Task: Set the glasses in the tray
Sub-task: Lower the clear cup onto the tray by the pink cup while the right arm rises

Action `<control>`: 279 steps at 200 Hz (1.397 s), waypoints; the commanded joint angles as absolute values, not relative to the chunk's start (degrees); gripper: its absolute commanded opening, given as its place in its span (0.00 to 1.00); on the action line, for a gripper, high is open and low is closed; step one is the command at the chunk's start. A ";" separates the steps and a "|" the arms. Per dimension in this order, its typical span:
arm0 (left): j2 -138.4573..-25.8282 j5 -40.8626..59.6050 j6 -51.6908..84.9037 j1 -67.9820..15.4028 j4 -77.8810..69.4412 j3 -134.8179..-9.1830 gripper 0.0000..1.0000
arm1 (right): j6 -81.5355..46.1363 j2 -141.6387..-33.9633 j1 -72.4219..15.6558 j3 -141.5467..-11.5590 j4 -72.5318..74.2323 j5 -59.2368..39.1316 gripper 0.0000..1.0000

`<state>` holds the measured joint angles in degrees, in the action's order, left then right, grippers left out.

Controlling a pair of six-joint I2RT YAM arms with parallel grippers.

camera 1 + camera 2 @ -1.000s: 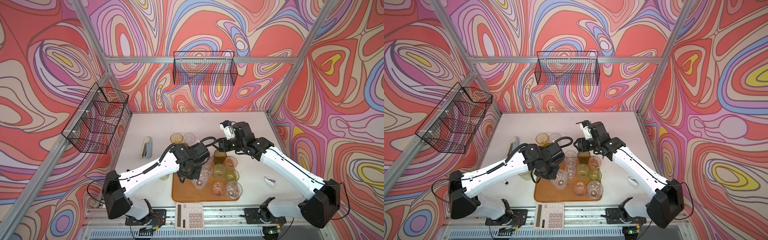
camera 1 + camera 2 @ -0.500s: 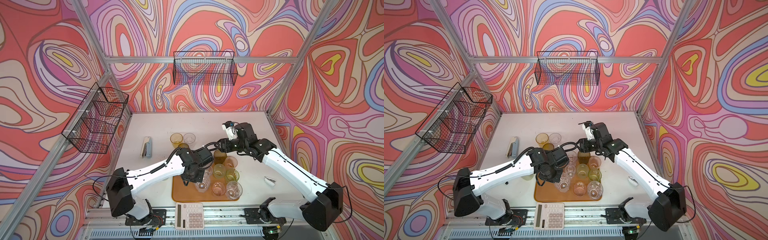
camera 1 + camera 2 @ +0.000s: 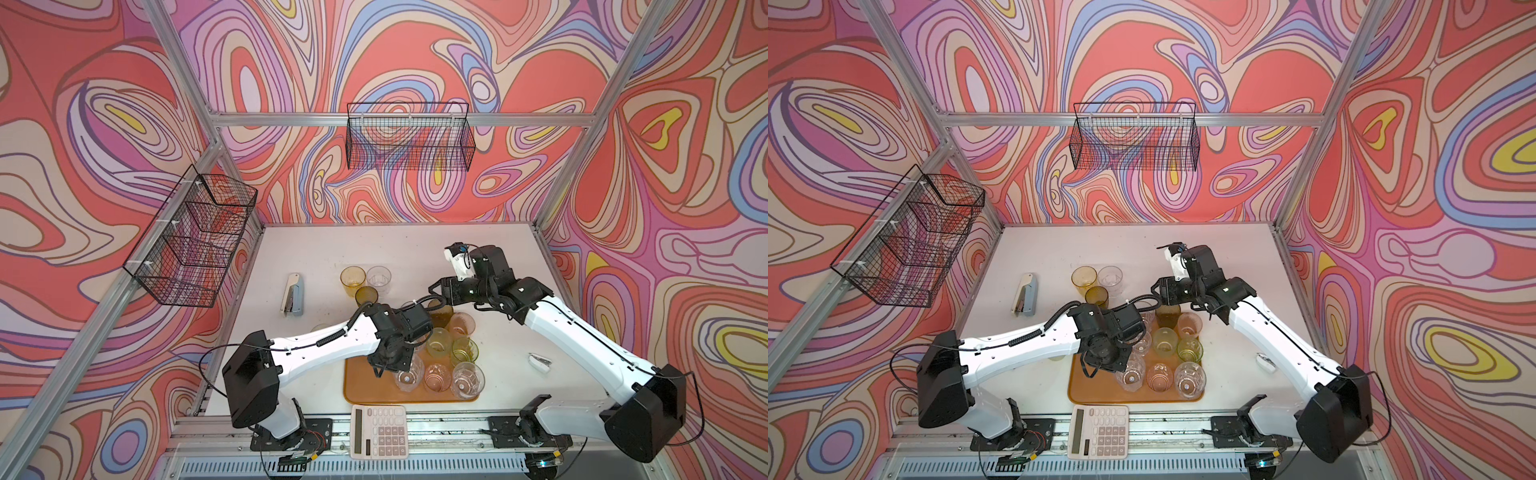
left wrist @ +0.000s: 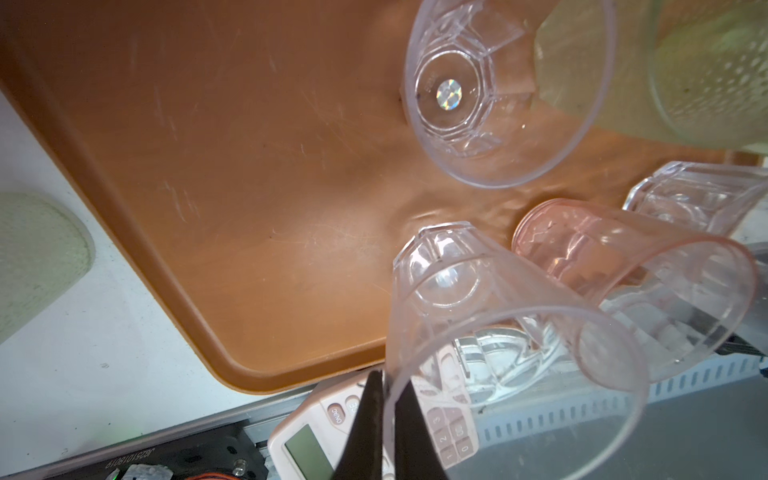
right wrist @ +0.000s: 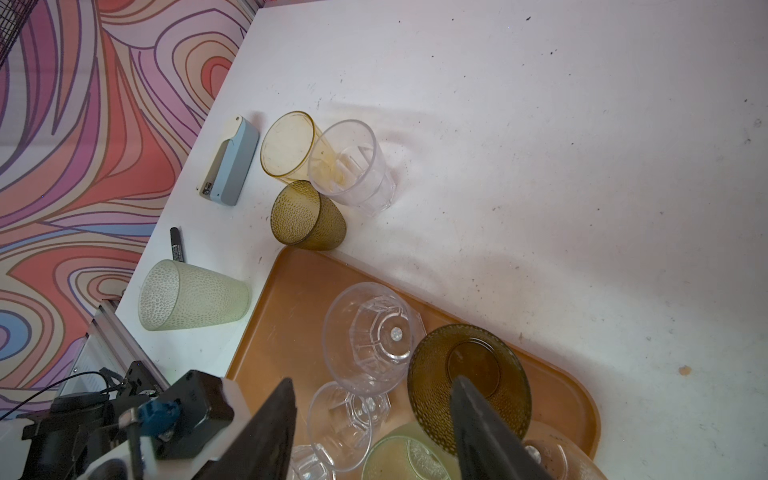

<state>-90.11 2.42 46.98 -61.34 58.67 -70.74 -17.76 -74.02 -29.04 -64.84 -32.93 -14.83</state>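
My left gripper [image 4: 388, 374] is shut on the rim of a clear faceted glass [image 4: 490, 316], one finger inside and one outside. The glass stands upright over the front part of the orange-brown tray [image 4: 199, 158]; in both top views it [image 3: 409, 374] [image 3: 1133, 376] shows beside that gripper [image 3: 400, 365]. Several more glasses stand in the tray [image 3: 360, 388], among them a pink one [image 4: 615, 266] and a pale green one [image 3: 438, 343]. My right gripper [image 5: 372, 380] hangs open above an olive-brown glass [image 5: 473, 365] at the tray's far end. Amber [image 3: 353, 280], clear [image 3: 379, 278] and olive [image 3: 366, 296] glasses stand on the table.
A pale green glass [image 5: 191, 295] and a black marker [image 5: 176, 245] lie left of the tray. A stapler [image 3: 293, 294] sits further back, a white calculator [image 3: 379, 430] touches the tray's front edge, and a small white object [image 3: 539, 361] lies to the right. Wire baskets [image 3: 409, 137] hang on the walls.
My left arm has swung a little toward the front of the tray, carrying the clear glass with it. The right arm has hardly moved and stays open.
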 commanded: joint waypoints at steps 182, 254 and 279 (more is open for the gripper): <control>-91.67 2.76 49.39 -62.23 57.20 -68.64 0.05 | -17.64 -73.38 -28.48 -64.43 -33.76 -15.56 0.61; -91.47 2.16 49.66 -62.29 58.02 -68.55 0.18 | -17.66 -73.25 -28.49 -64.42 -33.57 -15.64 0.61; -91.40 2.53 50.02 -62.23 57.74 -68.38 0.19 | -17.47 -73.34 -28.48 -64.82 -33.87 -15.64 0.61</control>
<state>-90.96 2.92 48.34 -61.84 57.14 -69.10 -17.72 -74.02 -28.88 -64.82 -33.10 -15.09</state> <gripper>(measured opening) 0.181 0.613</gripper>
